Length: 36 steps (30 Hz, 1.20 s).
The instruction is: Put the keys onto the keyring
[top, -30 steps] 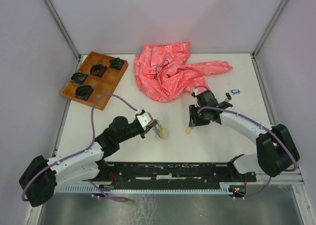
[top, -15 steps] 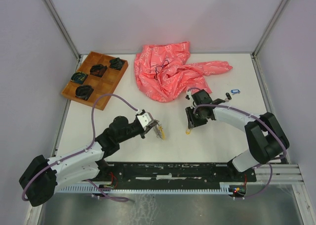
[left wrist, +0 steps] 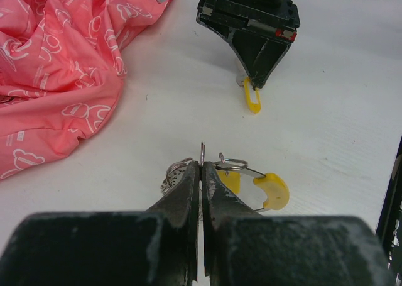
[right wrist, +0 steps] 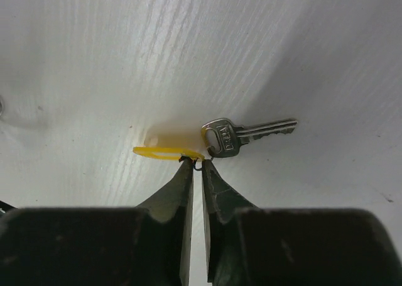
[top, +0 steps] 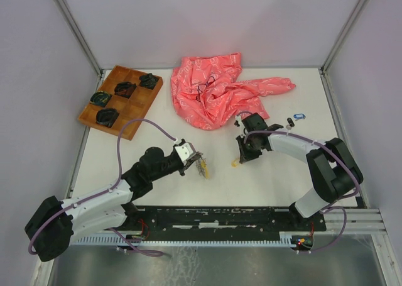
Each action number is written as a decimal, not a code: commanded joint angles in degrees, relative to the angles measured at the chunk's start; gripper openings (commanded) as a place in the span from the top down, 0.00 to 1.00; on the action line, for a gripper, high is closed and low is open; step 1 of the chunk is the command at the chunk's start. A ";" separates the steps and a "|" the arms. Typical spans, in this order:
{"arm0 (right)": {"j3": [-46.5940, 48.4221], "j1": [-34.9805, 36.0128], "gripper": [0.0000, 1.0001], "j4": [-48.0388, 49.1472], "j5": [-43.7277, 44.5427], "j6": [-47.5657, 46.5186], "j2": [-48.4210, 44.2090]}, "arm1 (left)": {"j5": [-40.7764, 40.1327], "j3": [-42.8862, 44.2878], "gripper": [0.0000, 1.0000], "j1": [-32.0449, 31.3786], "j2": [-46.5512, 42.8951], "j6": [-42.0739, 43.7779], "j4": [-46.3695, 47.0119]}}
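Note:
My left gripper (left wrist: 202, 166) is shut on the thin wire of the keyring (left wrist: 171, 173), held well above the table; a yellow-tagged key (left wrist: 271, 190) hangs on it. In the top view this gripper (top: 200, 162) is left of centre. A hand's width to the right, my right gripper (right wrist: 197, 163) points down at the table, its jaws nearly together on the small ring that joins a silver key (right wrist: 248, 135) and a yellow tag (right wrist: 166, 152). Another two of the keys, blue (top: 299, 116) and black (top: 289, 121), lie behind the right arm.
A crumpled pink cloth (top: 217, 91) with a thin dark cord loop (top: 204, 85) on it lies at the back centre. A wooden compartment tray (top: 121, 99) holding dark bundles sits at the back left. Grey walls close the table on three sides.
The right gripper's jaws have narrowed onto the small ring of the yellow-tagged key, and its arm has shifted slightly left. The left gripper and keyring have stayed put.

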 commanded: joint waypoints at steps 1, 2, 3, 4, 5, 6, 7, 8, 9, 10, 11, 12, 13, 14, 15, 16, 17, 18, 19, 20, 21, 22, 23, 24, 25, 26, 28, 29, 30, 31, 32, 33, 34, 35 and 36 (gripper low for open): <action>2.25 0.04 0.88 2.04 -4.54 2.50 -0.38 | 0.94 2.55 0.97 -0.16 -0.54 2.21 1.12; 2.23 0.10 0.90 2.15 -5.21 3.07 -0.65 | 0.95 2.54 0.97 -0.16 -0.62 2.18 1.07; 2.13 0.07 0.92 2.10 -5.46 3.63 -0.96 | 0.88 2.55 0.97 -0.16 -0.81 2.22 1.01; 2.18 0.05 0.95 1.94 -5.41 3.95 -1.31 | 0.87 2.53 0.97 -0.15 -0.91 2.20 0.95; 2.06 0.04 0.96 1.70 -5.02 4.27 -1.69 | 0.87 2.50 0.97 -0.14 -1.08 2.19 0.94; 1.96 0.06 0.97 1.38 -4.11 4.51 -2.05 | 0.93 2.46 0.97 -0.19 -1.11 2.15 0.94; 1.86 0.08 0.98 1.00 -3.03 4.79 -2.30 | 0.95 2.41 0.97 -0.15 -1.19 2.20 0.88; 1.71 0.08 0.99 0.58 -1.98 4.97 -2.62 | 1.02 2.52 0.97 -0.14 -1.23 2.16 0.89; 1.48 0.05 0.99 0.29 -1.38 5.27 -2.77 | 1.04 2.50 0.97 -0.17 -1.28 2.13 0.78; 1.23 0.05 0.99 0.13 -0.83 5.54 -2.77 | 1.12 2.48 0.97 -0.16 -1.35 2.10 0.70; 0.89 0.10 0.99 0.04 -0.17 5.97 -2.82 | 1.13 2.49 0.97 -0.19 -1.44 2.09 0.68; 0.61 0.10 0.99 -0.02 1.07 6.44 -2.75 | 1.15 2.53 0.97 -0.13 -1.47 2.05 0.68; 0.23 0.06 0.98 -0.26 2.49 7.02 -2.77 | 1.20 2.56 0.97 -0.17 -1.55 2.11 0.61; -0.08 0.10 0.96 -0.44 3.88 7.53 -2.81 | 1.29 2.63 0.97 -0.15 -1.62 2.09 0.52; -0.45 0.05 0.95 -0.46 4.82 7.83 -2.83 | 1.37 2.57 0.97 -0.16 -1.76 2.11 0.50; -0.54 0.09 0.92 -0.53 5.50 8.17 -2.90 | 1.39 2.55 0.97 -0.08 -1.77 2.09 0.50; -0.62 0.08 0.91 -0.67 6.22 8.43 -2.85 | 1.40 2.55 0.97 -0.20 -1.81 2.06 0.50; -0.69 0.04 0.90 -0.76 6.99 8.55 -2.96 | 1.40 2.54 0.97 -0.20 -1.81 2.00 0.50; -0.71 0.04 0.90 -0.77 7.70 8.74 -2.93 | 1.52 2.61 0.97 -0.11 -1.82 1.99 0.52; -0.71 0.10 0.89 -0.75 8.38 8.77 -2.91 | 1.56 2.63 0.97 -0.20 -1.80 2.02 0.43; -0.69 0.04 0.88 -0.77 9.22 8.67 -2.97 | 1.67 2.64 0.97 -0.15 -1.82 1.97 0.42; -0.63 0.11 0.86 -0.91 10.02 8.77 -3.05 | 1.74 2.70 0.97 -0.17 -1.86 1.98 0.34; -0.63 0.04 0.85 -0.95 10.63 8.80 -3.28 | 1.75 2.68 0.97 -0.13 -1.90 2.04 0.33; -0.70 0.07 0.84 -0.88 11.27 8.85 -3.45 | 1.67 2.68 0.97 -0.12 -1.91 1.99 0.33; -0.81 0.11 0.84 -0.80 11.75 8.77 -3.64 | 1.66 2.71 0.97 -0.17 -1.91 2.04 0.32; -0.76 0.10 0.83 -0.89 12.19 8.53 -3.63 | 1.73 2.64 0.97 -0.15 -1.84 1.99 0.25; -0.31 0.04 0.82 -0.82 11.84 7.29 -3.23 | 1.96 2.70 0.97 -0.20 -1.75 1.98 0.24; -0.32 0.10 0.82 -0.38 10.81 6.64 -3.18 | 2.00 2.72 0.97 -0.21 -1.73 1.98 0.24; -0.29 0.09 0.81 0.07 9.82 6.18 -3.10 | 2.01 2.77 0.97 -0.13 -1.66 2.02 0.26; -0.30 0.12 0.80 0.49 8.98 5.62 -3.11 | 2.01 2.78 0.97 -0.11 -1.58 2.00 0.24; -0.22 0.09 0.80 0.87 8.21 4.96 -3.23 | 2.06 2.80 0.97 -0.18 -1.48 1.96 0.24; -0.08 0.04 0.79 1.05 7.84 4.60 -3.14 | 2.16 2.86 0.97 -0.15 -1.35 2.03 0.24; 0.30 0.10 0.79 0.88 7.67 4.06 -2.98 | 2.30 2.88 0.97 -0.18 -1.34 1.99 0.24; 0.62 0.05 0.79 0.70 7.39 3.43 -2.79 | 2.36 2.90 0.97 -0.17 -1.23 1.97 0.24; 0.95 0.08 0.79 0.43 7.23 2.97 -2.50 | 2.36 2.96 0.97 -0.20 -1.14 2.00 0.24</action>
